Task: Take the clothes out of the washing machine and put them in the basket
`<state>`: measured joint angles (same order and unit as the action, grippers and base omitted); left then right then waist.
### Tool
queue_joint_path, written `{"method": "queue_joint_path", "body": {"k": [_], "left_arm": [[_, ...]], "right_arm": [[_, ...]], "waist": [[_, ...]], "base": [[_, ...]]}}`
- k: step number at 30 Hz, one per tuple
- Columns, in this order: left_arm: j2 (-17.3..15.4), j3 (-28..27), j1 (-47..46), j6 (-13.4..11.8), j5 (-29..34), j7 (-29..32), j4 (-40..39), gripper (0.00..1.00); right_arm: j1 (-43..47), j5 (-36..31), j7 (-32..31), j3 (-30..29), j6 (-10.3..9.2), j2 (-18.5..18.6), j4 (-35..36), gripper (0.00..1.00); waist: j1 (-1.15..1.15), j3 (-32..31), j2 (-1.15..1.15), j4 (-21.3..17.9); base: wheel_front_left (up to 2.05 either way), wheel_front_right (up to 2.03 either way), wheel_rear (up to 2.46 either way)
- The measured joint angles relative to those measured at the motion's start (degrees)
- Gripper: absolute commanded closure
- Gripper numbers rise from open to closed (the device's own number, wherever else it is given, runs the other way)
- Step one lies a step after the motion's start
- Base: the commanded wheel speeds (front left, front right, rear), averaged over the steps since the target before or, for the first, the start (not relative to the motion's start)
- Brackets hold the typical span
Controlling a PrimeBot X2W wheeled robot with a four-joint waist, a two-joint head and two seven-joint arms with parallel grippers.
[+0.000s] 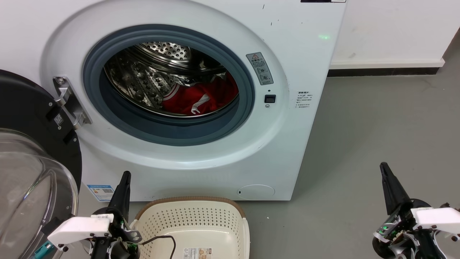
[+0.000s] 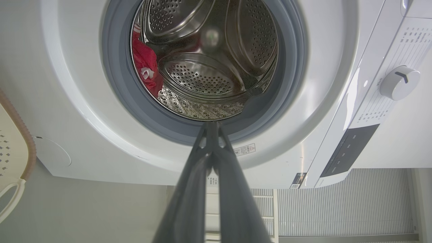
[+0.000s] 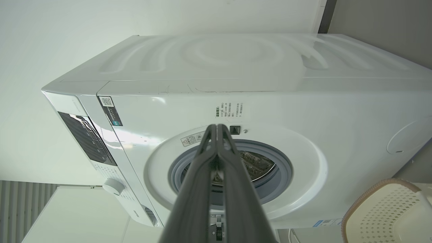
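Flanking washing machine (image 1: 305, 64): wall (image 1: 391, 28), grey floor (image 1: 377, 126)

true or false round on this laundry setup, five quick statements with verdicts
1. The washing machine door is open. True.
2. The clothes lie in the basket. False: they lie in the drum.
3. The left end effector is shut and empty. True.
4. The right end effector reaches into the drum. False: it is over the floor, right of the machine.
5. The basket sits atop the machine. False: it is on the floor before it.
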<state>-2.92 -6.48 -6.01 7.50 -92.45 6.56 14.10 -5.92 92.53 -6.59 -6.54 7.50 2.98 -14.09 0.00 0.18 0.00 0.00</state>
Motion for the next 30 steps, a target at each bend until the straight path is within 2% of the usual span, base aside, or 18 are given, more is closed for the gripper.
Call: {"method": "queue_joint_path", "body": {"k": [13, 14, 23, 30], "left_arm": [[0.00, 0.00, 0.00, 0.00, 0.00, 0.00, 0.00, 1.00], [0.00, 0.00, 0.00, 0.00, 0.00, 0.00, 0.00, 0.00], [0.44, 0.44, 2.97, -0.02, 0.48, -1.10, 2.15, 0.00], [0.43, 0.23, 3.06, -0.21, 6.09, -3.05, 0.20, 0.00]], "right_arm": [[0.00, 0.00, 0.00, 0.00, 0.00, 0.00, 0.00, 1.00], [0.00, 0.00, -0.01, 0.00, 0.00, 0.00, 0.00, 0.00], [3.01, -0.57, 1.07, 0.11, -0.01, -0.27, -2.54, 0.00], [3.50, -5.99, 3.04, -0.36, -0.01, -0.32, -1.32, 0.00]], "waist": [[0.00, 0.00, 0.00, 0.00], [0.00, 0.00, 0.00, 0.00], [0.00, 0.01, 0.00, 0.01], [0.00, 0.09, 0.00, 0.04]], "base": [[0.00, 0.00, 0.00], [0.00, 0.00, 0.00], [0.00, 0.00, 0.00], [0.00, 0.00, 0.00]]}}
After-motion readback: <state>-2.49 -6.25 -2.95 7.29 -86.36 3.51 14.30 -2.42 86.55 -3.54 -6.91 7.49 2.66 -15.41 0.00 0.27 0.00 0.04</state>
